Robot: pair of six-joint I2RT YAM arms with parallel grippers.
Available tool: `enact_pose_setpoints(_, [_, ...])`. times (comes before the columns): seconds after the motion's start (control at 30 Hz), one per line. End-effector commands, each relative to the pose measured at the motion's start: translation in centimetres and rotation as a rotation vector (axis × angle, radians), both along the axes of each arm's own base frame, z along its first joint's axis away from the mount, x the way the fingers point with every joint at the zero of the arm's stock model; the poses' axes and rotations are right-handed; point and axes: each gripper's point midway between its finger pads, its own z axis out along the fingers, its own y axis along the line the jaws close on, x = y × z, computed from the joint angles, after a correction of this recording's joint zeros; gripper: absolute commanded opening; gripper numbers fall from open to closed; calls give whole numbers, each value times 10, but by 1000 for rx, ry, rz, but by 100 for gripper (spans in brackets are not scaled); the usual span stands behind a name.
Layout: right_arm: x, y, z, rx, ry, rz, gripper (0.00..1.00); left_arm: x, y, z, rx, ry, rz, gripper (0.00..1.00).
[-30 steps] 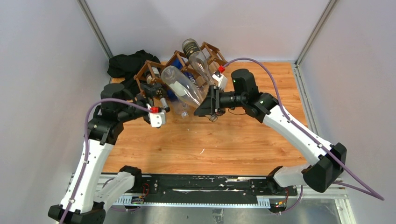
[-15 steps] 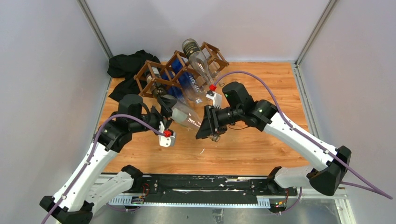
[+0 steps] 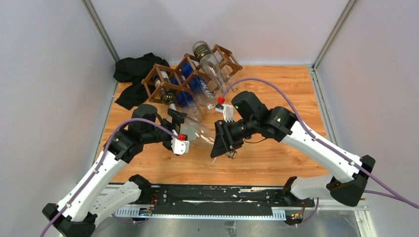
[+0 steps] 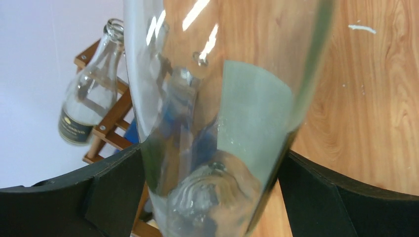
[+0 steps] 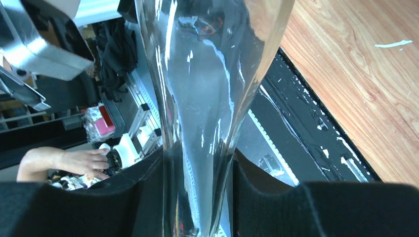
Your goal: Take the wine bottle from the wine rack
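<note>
- The left claw [image 3: 189, 129] is spread wide, yet its two black fingers [image 4: 113, 192] press on either side of the broad body of the wine bottle [image 3: 200, 133], close to the base, so it has a grip on the glass
- In the left wrist view the wine bottle [image 4: 212, 98] fills the gap between the fingers, with a pale label on its side and the domed base low in the picture
- The right claw [image 3: 225, 141] is nearly closed and is clamped on the narrow neck end of the same bottle; in the right wrist view the glass [image 5: 207, 74] tapers down into the pinch of the right claw [image 5: 197, 192]
- The bottle lies roughly level between the two claws, base toward the left arm and neck toward the right, over the wooden table [image 3: 281, 94]
- It is out of the wine rack [image 3: 159, 67] and on the near side of it, apart from the lattice
- In the rack are a clear bottle with a dark label [image 3: 207, 59], tilted, and a blue bottle [image 3: 199, 87]
- A black cloth [image 3: 133, 69] lies bunched at the rack's left end
</note>
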Motion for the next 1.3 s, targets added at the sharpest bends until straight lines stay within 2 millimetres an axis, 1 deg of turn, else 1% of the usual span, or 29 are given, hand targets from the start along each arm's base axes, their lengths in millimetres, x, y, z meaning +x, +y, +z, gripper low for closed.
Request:
enact_pose_setpoints(0.0, [-17, 7, 74, 245, -265, 136, 0, -4, 0, -8, -81, 157, 116, 100])
enact_pose_setpoints(0.1, [-23, 9, 74, 243, -290, 162, 0, -7, -1, -12, -93, 197, 127, 100])
enact_pose_setpoints(0.2, [-26, 9, 72, 231, -297, 176, 0, -9, -2, -13, -81, 192, 101, 100])
enact_pose_setpoints(0.27, [-27, 10, 70, 228, -302, 181, 0, -11, -2, -15, -53, 168, 63, 94])
enact_pose_setpoints(0.3, [-27, 9, 70, 226, -304, 183, 0, -12, -2, -15, -41, 145, 40, 86])
enact_pose_setpoints(0.33, [-26, 9, 69, 219, -309, 181, 0, -11, -3, -15, -29, 122, 19, 75])
enact_pose_setpoints(0.4, [-22, 7, 65, 197, -329, 168, 0, -9, -5, -14, -7, 85, -13, 44])
enact_pose_setpoints(0.43, [-20, 6, 64, 191, -338, 163, 2, -9, -6, -12, -6, 74, -26, 34])
enact_pose_setpoints(0.47, [-19, 5, 63, 184, -347, 156, 6, -8, -7, -10, -6, 65, -34, 18])
enact_pose_setpoints(0.5, [-17, 4, 62, 177, -357, 148, 16, -7, -8, -7, -8, 59, -39, 7])
enact_pose_setpoints(0.53, [-15, 3, 60, 169, -365, 138, 23, -5, -10, -1, -24, 48, -38, 1])
enact_pose_setpoints(0.57, [-13, 1, 58, 161, -376, 128, 30, -4, -11, 4, -41, 44, -31, 0])
enact_pose_setpoints(0.6, [-12, -1, 57, 157, -387, 118, 42, 1, -14, 14, -77, 17, -19, 0])
enact_pose_setpoints(0.63, [-9, -2, 54, 146, -397, 108, 49, 4, -15, 23, -114, -7, -3, 0])
enact_pose_setpoints(0.77, [-5, -13, 48, 123, -440, 73, 64, 13, -16, 59, -269, -165, 37, 0])
enact_pose_setpoints(0.9, [1, -18, 50, 117, -479, 41, 74, 11, -12, 72, -316, -311, 22, 0])
enact_pose_setpoints(0.93, [3, -20, 51, 112, -490, 33, 78, 12, -11, 76, -327, -338, 29, 0])
enact_pose_setpoints(1.0, [11, -24, 56, 95, -527, 2, 90, 13, -8, 84, -356, -374, 49, 0])
enact_pose_setpoints(1.07, [17, -29, 64, 88, -572, -30, 93, 12, -5, 93, -391, -394, 67, 0])
enact_pose_setpoints(1.1, [21, -32, 74, 98, -602, -52, 93, 12, -4, 100, -426, -404, 80, 0])
enact_pose_setpoints(1.17, [27, -38, 91, 113, -661, -92, 94, 12, -1, 106, -458, -422, 93, 0])
enact_pose_setpoints(1.27, [39, -50, 112, 125, -736, -169, 96, 10, 1, 101, -453, -431, 96, 0])
